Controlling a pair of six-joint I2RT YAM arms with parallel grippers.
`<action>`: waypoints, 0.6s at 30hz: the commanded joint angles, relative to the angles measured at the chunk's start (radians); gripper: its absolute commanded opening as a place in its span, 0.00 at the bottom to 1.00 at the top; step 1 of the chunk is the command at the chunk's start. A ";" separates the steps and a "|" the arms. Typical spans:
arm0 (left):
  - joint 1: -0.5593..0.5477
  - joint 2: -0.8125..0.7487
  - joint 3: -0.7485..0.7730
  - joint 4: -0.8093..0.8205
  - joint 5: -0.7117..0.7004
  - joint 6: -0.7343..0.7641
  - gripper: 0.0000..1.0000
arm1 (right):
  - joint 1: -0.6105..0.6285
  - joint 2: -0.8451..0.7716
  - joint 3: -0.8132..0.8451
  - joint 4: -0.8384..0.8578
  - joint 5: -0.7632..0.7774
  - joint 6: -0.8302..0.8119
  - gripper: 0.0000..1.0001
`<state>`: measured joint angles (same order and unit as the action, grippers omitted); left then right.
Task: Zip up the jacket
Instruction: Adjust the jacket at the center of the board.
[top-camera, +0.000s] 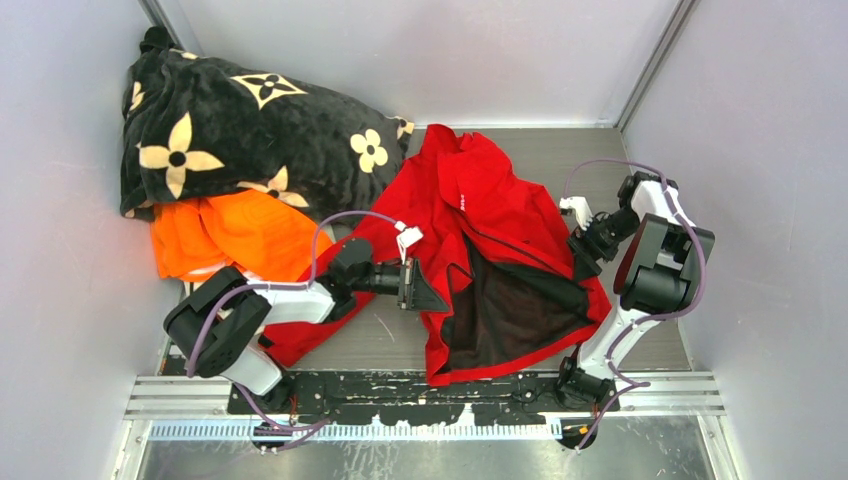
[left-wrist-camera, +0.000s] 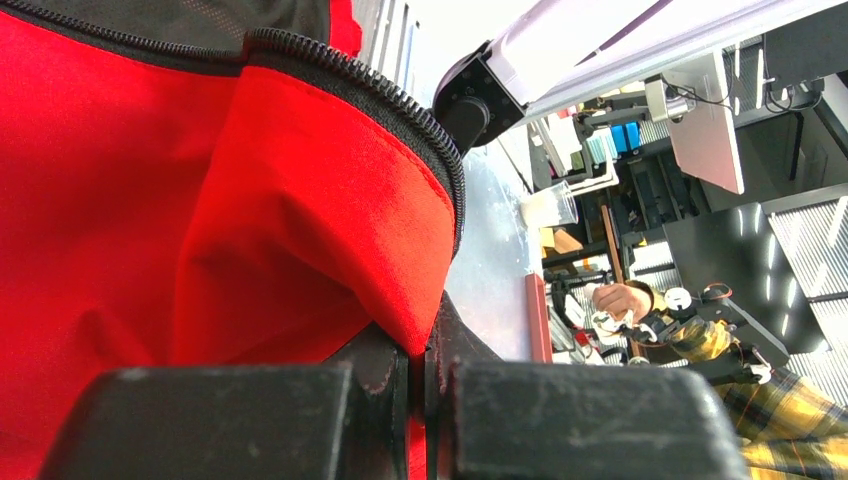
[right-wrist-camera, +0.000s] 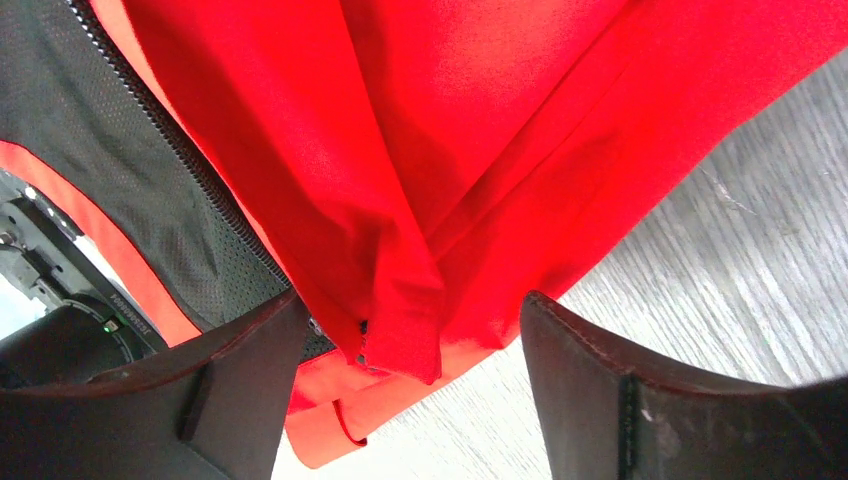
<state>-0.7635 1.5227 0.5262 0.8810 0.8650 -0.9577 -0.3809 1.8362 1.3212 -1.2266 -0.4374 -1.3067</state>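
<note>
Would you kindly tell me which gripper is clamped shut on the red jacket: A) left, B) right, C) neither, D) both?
A: the left gripper pinches the zipper edge of the jacket, while the right gripper stands open around a fold.

Top view high, looking steeply down, wrist views very close, all sharing the jacket (top-camera: 500, 210)

grey table (top-camera: 640, 170) — red jacket (top-camera: 500, 210), orange garment (top-camera: 235, 235), flowered black blanket (top-camera: 230, 120)

Left claw (left-wrist-camera: 420, 362) pinched shut, arm stretched inward, right claw (right-wrist-camera: 412, 330) spread wide, elbow raised
</note>
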 joint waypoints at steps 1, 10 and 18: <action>0.010 0.009 0.041 0.033 0.014 0.025 0.00 | -0.002 0.008 0.049 -0.060 -0.009 -0.020 0.79; 0.018 0.011 0.038 0.032 0.011 0.022 0.00 | -0.001 0.009 0.045 -0.071 -0.037 -0.008 0.48; 0.021 -0.004 0.029 0.029 0.008 0.020 0.00 | -0.001 -0.009 0.046 -0.106 -0.063 0.013 0.56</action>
<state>-0.7509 1.5303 0.5354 0.8745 0.8673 -0.9577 -0.3813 1.8526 1.3396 -1.2842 -0.4614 -1.2957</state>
